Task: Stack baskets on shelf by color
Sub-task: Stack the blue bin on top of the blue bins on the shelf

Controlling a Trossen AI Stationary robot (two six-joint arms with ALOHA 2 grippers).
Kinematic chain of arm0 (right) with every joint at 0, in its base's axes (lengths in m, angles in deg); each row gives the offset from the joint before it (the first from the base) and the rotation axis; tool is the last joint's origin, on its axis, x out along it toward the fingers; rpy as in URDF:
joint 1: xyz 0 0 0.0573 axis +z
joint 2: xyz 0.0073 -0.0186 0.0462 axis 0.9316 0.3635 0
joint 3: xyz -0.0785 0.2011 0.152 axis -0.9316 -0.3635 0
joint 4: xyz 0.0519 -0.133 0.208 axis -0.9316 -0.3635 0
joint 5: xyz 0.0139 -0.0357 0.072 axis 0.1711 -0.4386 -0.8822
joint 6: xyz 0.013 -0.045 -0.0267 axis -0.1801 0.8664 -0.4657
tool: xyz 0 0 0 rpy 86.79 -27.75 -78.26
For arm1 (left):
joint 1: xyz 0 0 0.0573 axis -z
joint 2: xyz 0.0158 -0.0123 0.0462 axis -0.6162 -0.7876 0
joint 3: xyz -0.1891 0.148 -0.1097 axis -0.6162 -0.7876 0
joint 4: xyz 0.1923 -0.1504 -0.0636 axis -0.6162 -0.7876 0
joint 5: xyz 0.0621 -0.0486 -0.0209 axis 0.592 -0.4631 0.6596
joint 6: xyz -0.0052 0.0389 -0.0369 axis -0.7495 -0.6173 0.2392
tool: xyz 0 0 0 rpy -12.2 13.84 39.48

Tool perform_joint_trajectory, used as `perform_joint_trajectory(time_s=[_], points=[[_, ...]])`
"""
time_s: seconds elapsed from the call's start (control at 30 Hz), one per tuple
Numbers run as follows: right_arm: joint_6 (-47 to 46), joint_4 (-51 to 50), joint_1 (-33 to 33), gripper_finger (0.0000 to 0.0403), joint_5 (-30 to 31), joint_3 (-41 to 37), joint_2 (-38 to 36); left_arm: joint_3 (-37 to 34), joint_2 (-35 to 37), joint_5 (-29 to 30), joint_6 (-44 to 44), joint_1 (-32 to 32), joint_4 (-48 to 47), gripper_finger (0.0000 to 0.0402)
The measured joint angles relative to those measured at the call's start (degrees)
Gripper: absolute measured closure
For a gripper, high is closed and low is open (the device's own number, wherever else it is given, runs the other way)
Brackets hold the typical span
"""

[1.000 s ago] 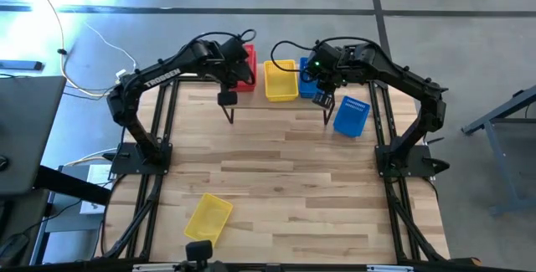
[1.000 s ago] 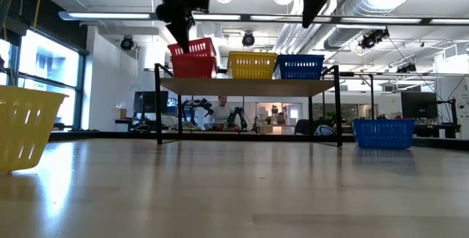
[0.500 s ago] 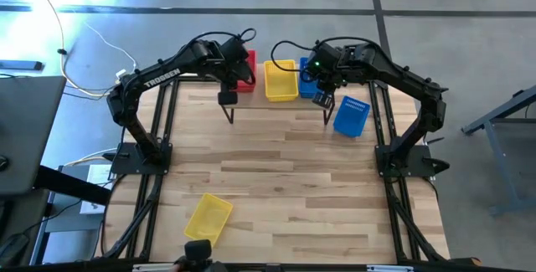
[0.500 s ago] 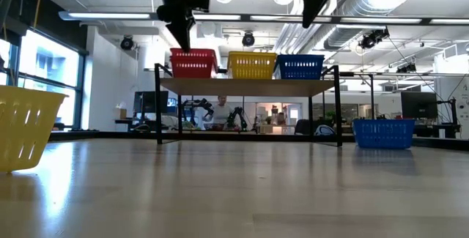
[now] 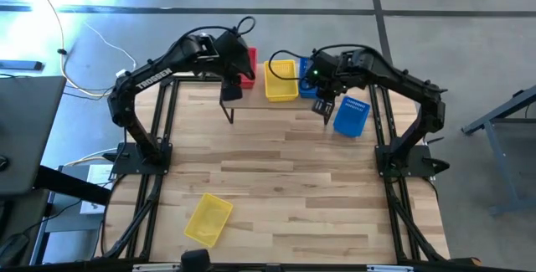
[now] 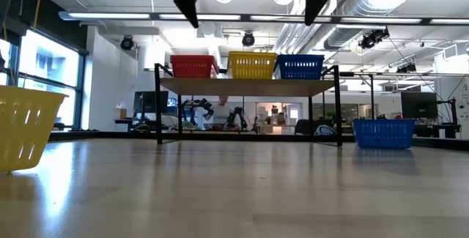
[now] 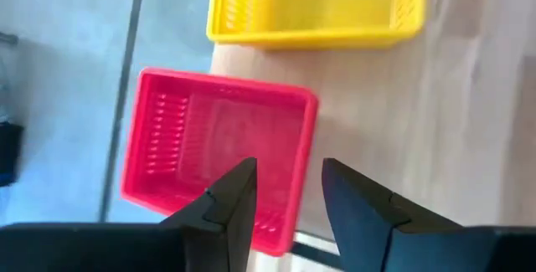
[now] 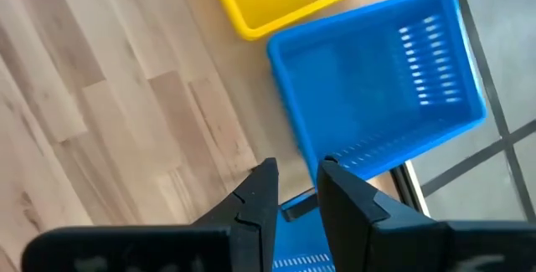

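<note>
Fingers first: in the left wrist view, the left gripper (image 7: 285,192) has its two dark fingers parted with nothing between them, poised above the red perforated plastic basket (image 7: 218,159). That basket sits at one end of the light wooden shelf top (image 7: 394,138), one side overhanging the shelf edge. A yellow mesh basket (image 7: 314,4) lies beside it, apart.

In the right wrist view, the right gripper (image 8: 295,190) has its fingers narrowly apart and empty, just short of a blue mesh basket (image 8: 377,96) on the shelf. This basket sits at the shelf's other end.

From above, both arms crowd over the shelf, red (image 5: 248,64), yellow (image 5: 280,79) and blue in a row. A second blue basket (image 5: 351,115) lies on the table just beside the shelf, and a second yellow basket (image 5: 208,218) well apart from it. The table in front of the shelf gives free room.

At table height, the three colour piles stand level on the shelf (image 6: 249,86), likely stacking bases.
</note>
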Motion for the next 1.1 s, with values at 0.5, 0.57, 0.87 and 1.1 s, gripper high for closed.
perform_joint_trajectory(time_s=[0.5, 0.57, 0.87, 1.1], points=[[-2.56, -4.52, 4.67, 0.0329, -1.39, 0.0, 0.0, -4.72, 8.03, -28.3, 15.96, 4.62, -5.59, 0.0277], [-2.95, -4.45, 5.2, 0.0329, -1.43, 0.0, 0.0, -8.2, 10.02, -25.07, 17.95, 5.93, -4.3, 0.0277], [-6.95, -4.46, 7.86, 0.0329, -5.21, 0.0, 0.0, -23.5, 18.39, -22.78, 24.61, 9.63, 3.6, 0.0277], [-14.46, -4.44, 11.91, 0.0329, -5.45, 0.0, 0.0, -29.92, 21.68, -22.62, 24.95, 10.28, 4.0, 0.0278]])
